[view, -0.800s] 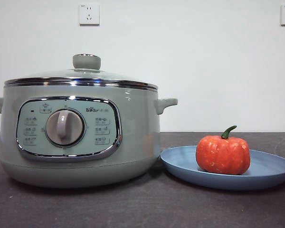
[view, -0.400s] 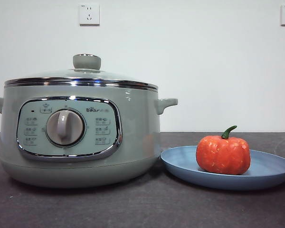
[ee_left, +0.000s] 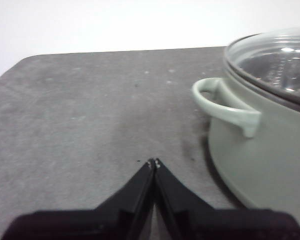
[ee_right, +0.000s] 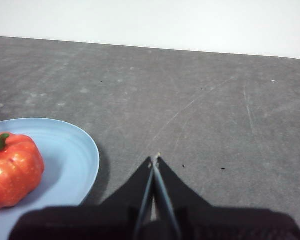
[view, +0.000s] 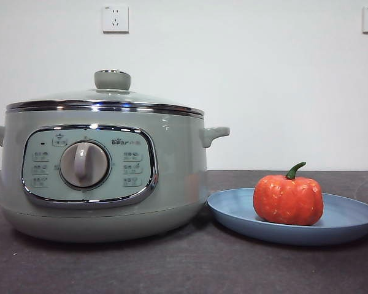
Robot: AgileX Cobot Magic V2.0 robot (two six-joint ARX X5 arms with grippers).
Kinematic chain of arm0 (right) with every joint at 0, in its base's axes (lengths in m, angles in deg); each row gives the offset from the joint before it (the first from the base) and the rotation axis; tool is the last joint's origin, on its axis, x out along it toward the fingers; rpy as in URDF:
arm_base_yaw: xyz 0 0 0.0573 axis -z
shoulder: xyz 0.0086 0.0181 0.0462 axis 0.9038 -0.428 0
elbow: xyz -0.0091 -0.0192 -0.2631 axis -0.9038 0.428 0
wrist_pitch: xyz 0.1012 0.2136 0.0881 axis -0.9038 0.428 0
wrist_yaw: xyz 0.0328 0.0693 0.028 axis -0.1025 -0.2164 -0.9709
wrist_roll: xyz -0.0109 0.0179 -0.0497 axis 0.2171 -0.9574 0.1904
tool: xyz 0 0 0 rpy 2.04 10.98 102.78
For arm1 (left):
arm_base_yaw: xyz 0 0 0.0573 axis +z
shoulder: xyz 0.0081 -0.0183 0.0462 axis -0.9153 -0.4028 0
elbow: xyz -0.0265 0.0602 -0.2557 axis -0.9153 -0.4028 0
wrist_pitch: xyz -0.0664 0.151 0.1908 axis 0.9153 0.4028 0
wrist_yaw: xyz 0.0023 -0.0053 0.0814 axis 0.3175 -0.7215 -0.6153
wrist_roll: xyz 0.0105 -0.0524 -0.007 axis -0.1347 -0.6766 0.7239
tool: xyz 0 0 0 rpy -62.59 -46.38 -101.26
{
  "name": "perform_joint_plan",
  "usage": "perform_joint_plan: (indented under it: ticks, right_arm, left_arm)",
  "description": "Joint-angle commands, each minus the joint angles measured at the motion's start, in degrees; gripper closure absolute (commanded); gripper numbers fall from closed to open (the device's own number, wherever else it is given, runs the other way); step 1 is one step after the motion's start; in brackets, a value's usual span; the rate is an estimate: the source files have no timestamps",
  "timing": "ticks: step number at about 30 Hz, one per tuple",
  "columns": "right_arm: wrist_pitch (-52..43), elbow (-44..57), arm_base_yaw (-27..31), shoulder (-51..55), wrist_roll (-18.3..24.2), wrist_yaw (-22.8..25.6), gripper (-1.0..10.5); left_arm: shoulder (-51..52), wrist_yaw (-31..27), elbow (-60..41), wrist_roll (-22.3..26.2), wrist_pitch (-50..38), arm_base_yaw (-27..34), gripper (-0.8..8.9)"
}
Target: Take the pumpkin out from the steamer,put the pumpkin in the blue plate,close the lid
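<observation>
Left tool (ee_left: pixel 154 162) hangs over bare tabletop (ee_left: pixel 90 110) beside the steamer (ee_left: pixel 270 165), its two black jaws pressed tip to tip with nothing between them. Right tool (ee_right: pixel 154 160) is likewise clenched on nothing, its tips meeting above the grey tabletop just beside the rim of the blue plate (ee_right: pixel 87 150). Neither arm shows in the front view.

Seen from the front, the steamer (view: pixel 104 177) stands on the left of the tabletop (view: pixel 190 269), a big sage-green pot with a chrome-framed control panel (view: pixel 89 165), a round dial (view: pixel 83 164) and a small handle (view: pixel 214 133) on each side. The lid (view: pixel 104 101) sits closed on it, chrome rim seated level all round the pot's top edge, green knob (view: pixel 112 79) upright at the centre. Through the glass in the left wrist view (ee_left: pixel 277 60) only glare and a dark interior show; what is inside cannot be told.

To the right of the steamer, with its near rim just beside the pot's base, lies the blue plate (view: pixel 356 220), flat on the tabletop. The pumpkin (view: pixel 287 199) sits in it, upright, orange-red and ribbed, its curved green stem (view: pixel 295 169) pointing up and to the right. It rests a little off the plate's centre, toward the steamer side. From the right wrist camera the pumpkin (ee_right: pixel 12 170) is seen well inside the plate's rim.

Two white wall sockets (view: pixel 115 18) are mounted on the pale wall behind.
</observation>
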Motion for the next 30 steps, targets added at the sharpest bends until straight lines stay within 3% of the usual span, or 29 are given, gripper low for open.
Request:
perform_joint_plan:
  ticks: [1,9,30]
  right_arm:
    - [-0.63,0.79,-0.04,0.26,0.26,-0.04,9.6]
    - [-0.63,0.79,-0.04,0.26,0.28,-0.04,9.6]
    - [-0.63,0.79,-0.04,0.26,0.26,-0.04,9.6]
  left_arm:
    - [0.17,-0.02,-0.96,-0.2,-0.35,2.05,8.17]
    - [0.17,-0.02,-0.96,-0.2,-0.35,6.12,8.17]
    - [0.17,0.0,-0.96,-0.22,-0.35,2.36,8.17]
